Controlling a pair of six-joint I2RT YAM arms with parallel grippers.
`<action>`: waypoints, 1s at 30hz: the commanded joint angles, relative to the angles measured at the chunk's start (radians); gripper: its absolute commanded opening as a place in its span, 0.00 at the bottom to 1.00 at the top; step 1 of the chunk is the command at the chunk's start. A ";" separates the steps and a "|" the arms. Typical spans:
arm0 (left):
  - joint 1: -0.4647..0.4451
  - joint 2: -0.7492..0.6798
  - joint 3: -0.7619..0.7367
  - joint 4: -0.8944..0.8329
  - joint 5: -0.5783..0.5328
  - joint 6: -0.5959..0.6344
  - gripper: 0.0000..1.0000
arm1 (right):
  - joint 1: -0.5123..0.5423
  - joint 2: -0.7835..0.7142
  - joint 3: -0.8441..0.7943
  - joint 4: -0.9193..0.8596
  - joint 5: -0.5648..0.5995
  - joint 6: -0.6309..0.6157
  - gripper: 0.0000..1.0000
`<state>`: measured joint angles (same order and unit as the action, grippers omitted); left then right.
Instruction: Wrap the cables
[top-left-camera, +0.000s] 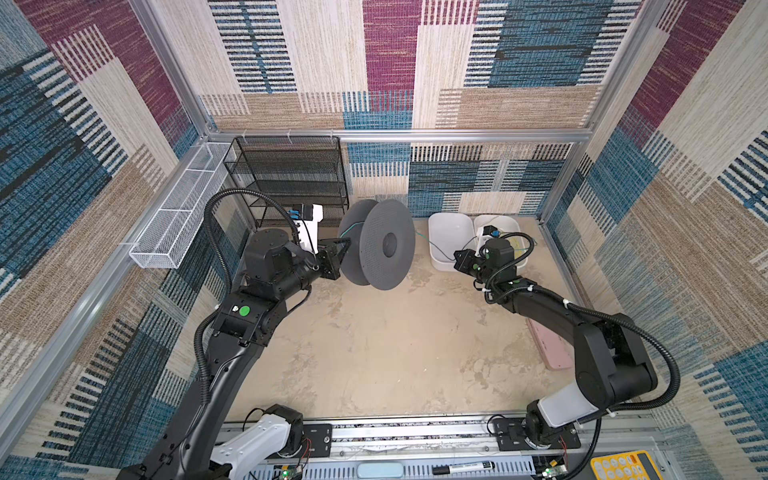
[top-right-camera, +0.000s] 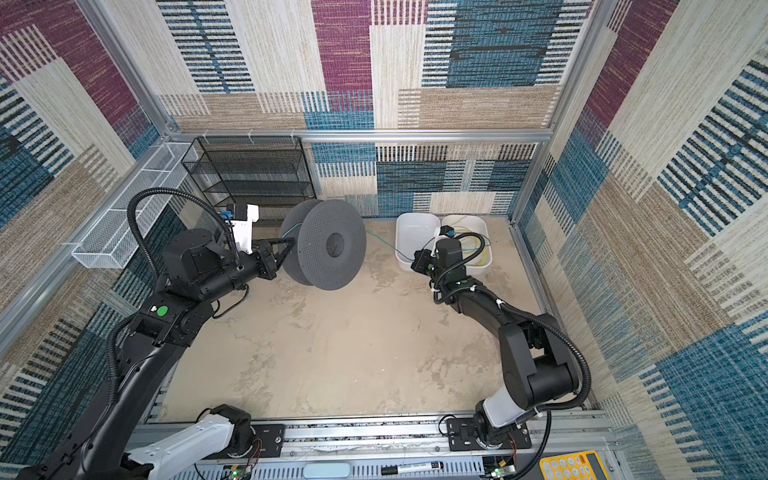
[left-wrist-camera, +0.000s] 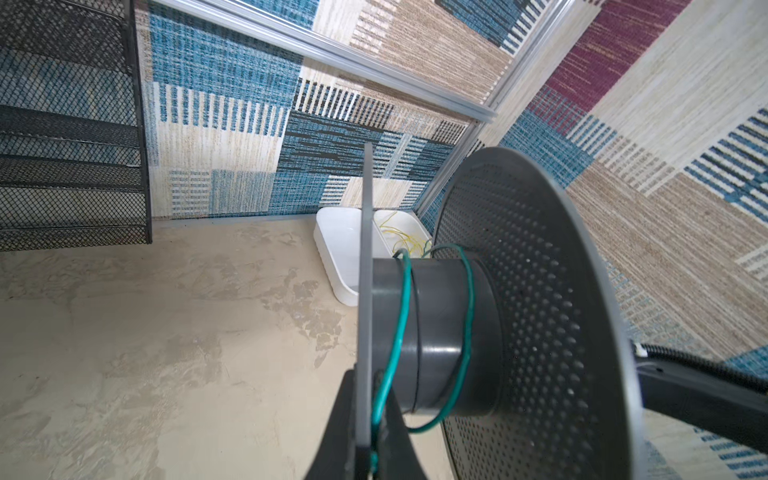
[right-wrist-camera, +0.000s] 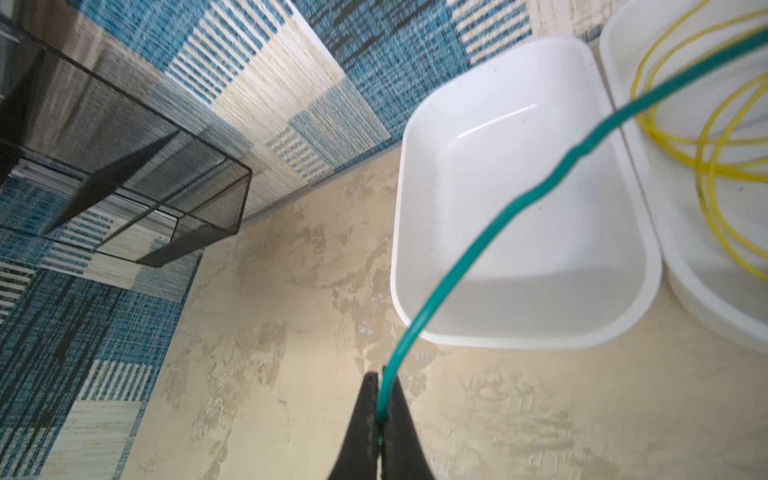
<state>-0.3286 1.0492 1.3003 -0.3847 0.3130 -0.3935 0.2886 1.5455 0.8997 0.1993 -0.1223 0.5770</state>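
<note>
Left wrist view: the left gripper has its jaws pressed onto the thin edge of one flange of the grey perforated plastic spool. A strand of the thin teal-green cable is caught in the same pinch. This cable makes two loose turns round the spool's hub.

Both top views: the spool is held up in the air above the far left of centre of the beige tabletop, its axis running roughly left to right. Its rims do not touch the tabletop. A teal-green stretch leaves the spool rightward towards the right gripper. That gripper sits at the near rim of the left white plastic tub.

Right wrist view: the right gripper's jaws are pinched shut on the teal-green cable, which then arcs over the left tub towards the right white plastic tub. There the thin yellow cable lies in loose loops. The tubs sit touching, far right. A black wire-mesh shelf stands far left.
</note>
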 joint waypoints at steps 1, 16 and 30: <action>0.010 0.016 0.022 0.178 0.015 -0.087 0.00 | 0.018 -0.017 -0.028 0.028 0.055 -0.017 0.00; 0.015 0.098 -0.043 0.321 -0.343 -0.284 0.00 | 0.268 -0.183 -0.175 -0.018 0.347 0.003 0.00; 0.008 0.110 -0.162 0.435 -0.598 -0.535 0.00 | 0.550 -0.275 -0.150 -0.117 0.633 0.001 0.00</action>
<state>-0.3187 1.1625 1.1492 -0.0978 -0.1596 -0.8173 0.7986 1.2976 0.7357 0.1333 0.3866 0.5854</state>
